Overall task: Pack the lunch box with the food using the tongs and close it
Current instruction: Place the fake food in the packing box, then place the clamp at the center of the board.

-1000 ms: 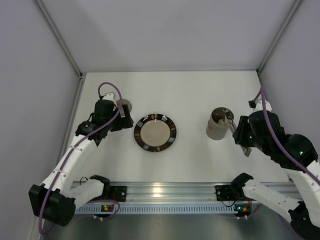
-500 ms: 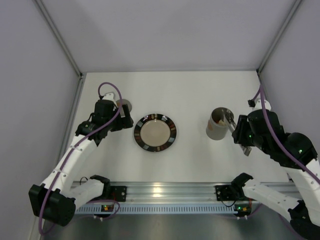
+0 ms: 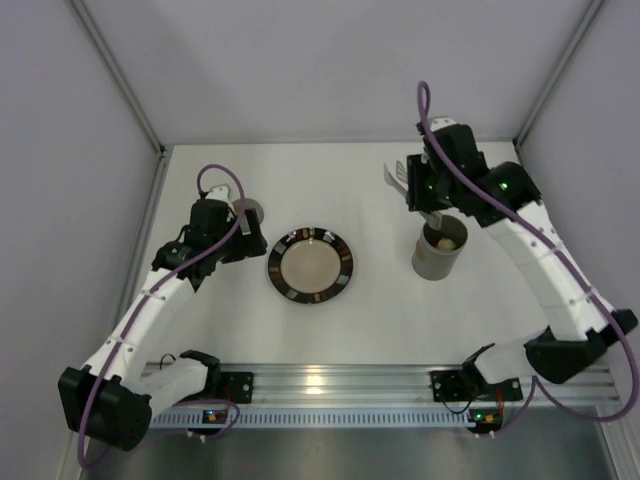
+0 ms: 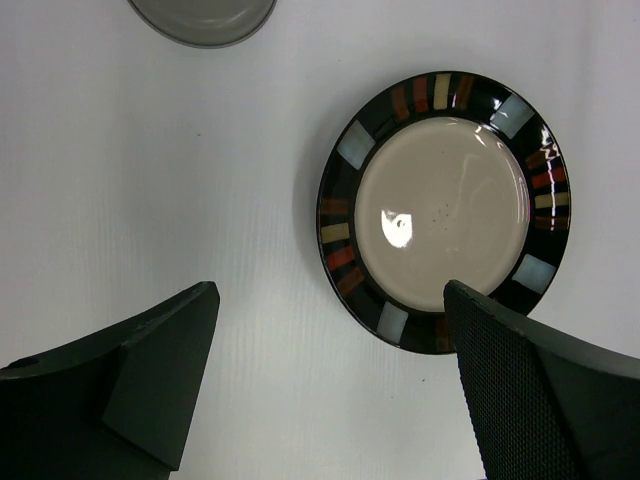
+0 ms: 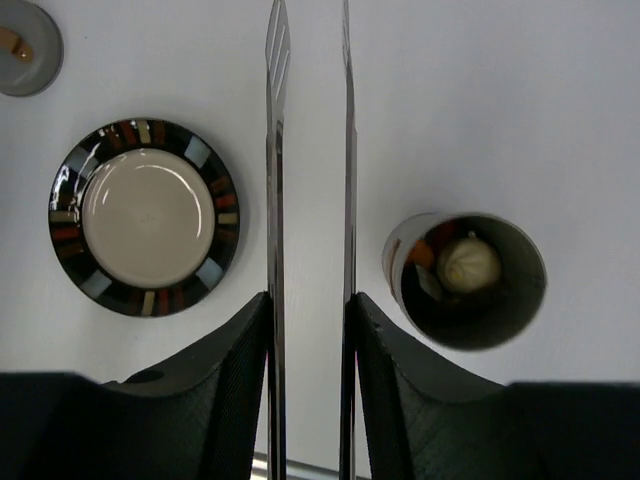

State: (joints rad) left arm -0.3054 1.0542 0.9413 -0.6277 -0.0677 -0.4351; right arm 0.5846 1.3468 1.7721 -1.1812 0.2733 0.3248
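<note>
The grey lunch box (image 3: 436, 258) stands open right of centre. In the right wrist view the lunch box (image 5: 520, 300) holds food: a cream-white round piece (image 5: 470, 262) and an orange piece (image 5: 421, 254). My right gripper (image 3: 421, 192) hovers just behind the box, shut on the silvery tongs (image 3: 394, 178). The tongs' two arms (image 5: 277, 200) run parallel between my right gripper's (image 5: 312, 310) fingers, tips apart and empty. The round grey lid (image 3: 249, 210) lies at the left; my left gripper (image 3: 248, 244) hangs open beside it. The lid (image 4: 203, 14) shows above my left gripper (image 4: 330, 390).
A flat plate with a dark striped rim (image 3: 345, 263) lies in the middle, bare inside; its rim (image 4: 338, 205) shows in the left wrist view and its rim (image 5: 63, 215) in the right wrist view. Grey walls close the back and sides.
My right arm has swung from the lunch box's right side up and round to behind it, carrying the tongs, whose arms have spread slightly. The left arm has not moved.
</note>
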